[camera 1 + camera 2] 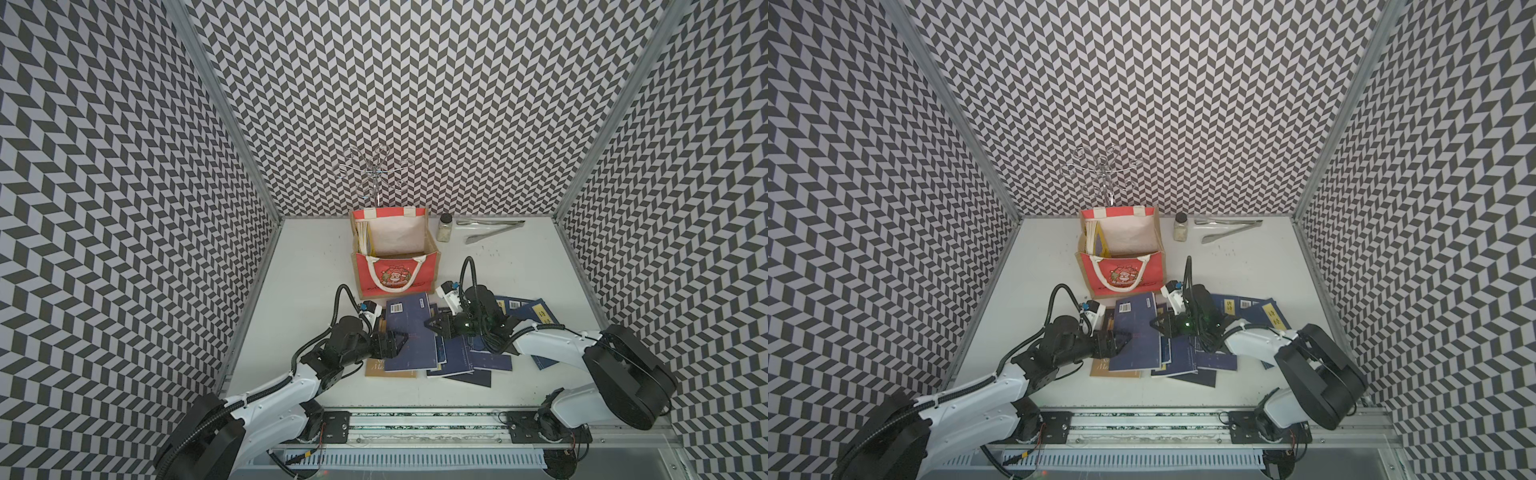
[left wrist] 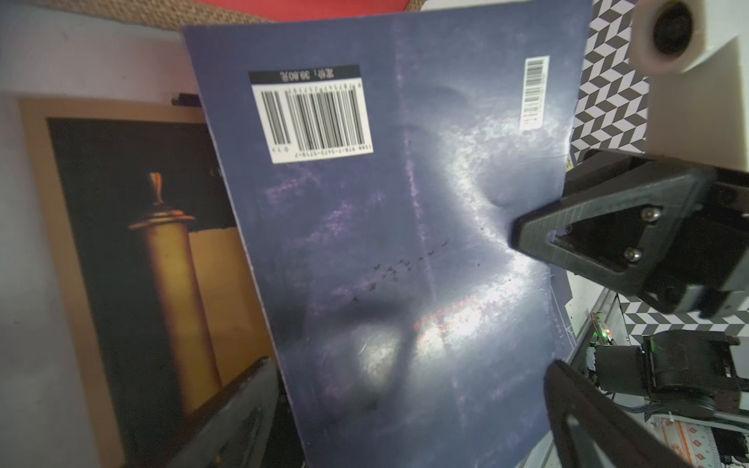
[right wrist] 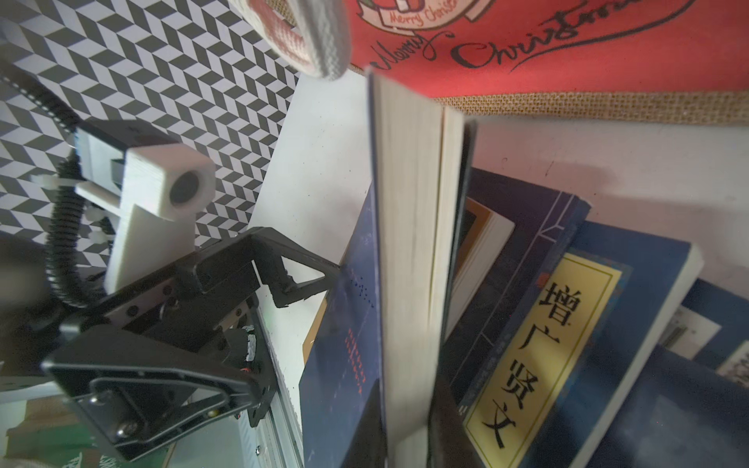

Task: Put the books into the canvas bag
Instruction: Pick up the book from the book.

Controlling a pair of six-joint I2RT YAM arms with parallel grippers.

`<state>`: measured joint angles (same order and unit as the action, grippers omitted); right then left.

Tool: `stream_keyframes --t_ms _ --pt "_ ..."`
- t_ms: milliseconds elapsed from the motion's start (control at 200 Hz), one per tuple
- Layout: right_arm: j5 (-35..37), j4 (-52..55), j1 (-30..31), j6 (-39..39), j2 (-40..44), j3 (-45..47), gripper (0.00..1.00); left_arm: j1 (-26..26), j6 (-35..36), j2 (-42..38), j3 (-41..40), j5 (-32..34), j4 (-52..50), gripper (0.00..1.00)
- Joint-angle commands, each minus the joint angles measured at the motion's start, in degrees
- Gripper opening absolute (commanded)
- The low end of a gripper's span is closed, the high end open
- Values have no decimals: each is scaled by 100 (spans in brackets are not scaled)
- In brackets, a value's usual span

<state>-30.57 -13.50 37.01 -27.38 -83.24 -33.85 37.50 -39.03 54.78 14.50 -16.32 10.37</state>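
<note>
Two robot arms meet over a loose pile of books [image 1: 457,357] on the white bench [image 1: 299,291], just in front of the canvas bag [image 1: 363,286]. The bag stands upright and open, with a yellow book [image 1: 365,239] leaning inside. The right end effector [image 1: 430,325] is clenched on the page edge of the top navy book [image 1: 409,328]. The left end effector [image 1: 402,345] is spread wide, released, at that book's opposite side. The pinch takes only the edge, so the book may fan open, droop or slip when lifted, and the arms are close enough to knock each other. The bag's rope handle [image 1: 375,272] hangs across its front and could snag the book, or the light bag could tip. A black-and-gold book [image 1: 390,371] lies beneath. A jar [image 1: 445,227], tongs [image 1: 494,233] and a wire rack [image 1: 374,174] sit well behind.
</note>
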Motion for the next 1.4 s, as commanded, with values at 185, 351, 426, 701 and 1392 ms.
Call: stream_keyframes --t_ms 185,351,426,701,1392 --pt "-1081 -201 -63 1396 537 57 0 23 202 -1045 1199 548 -2059 100" --pt "-1443 -372 -50 2090 1153 370 0 13 920 -912 2430 527 -3103 100" --pt "-1776 -726 -51 2172 1314 463 0 18 1395 -652 2977 319 -3464 100" --pt "-2984 -709 -63 3324 1211 91 0 8 2908 -122 3772 -161 -3975 99" --pt "-4942 -624 -1016 3634 1068 -665 0 -10 3307 -500 3807 -590 -4036 100"
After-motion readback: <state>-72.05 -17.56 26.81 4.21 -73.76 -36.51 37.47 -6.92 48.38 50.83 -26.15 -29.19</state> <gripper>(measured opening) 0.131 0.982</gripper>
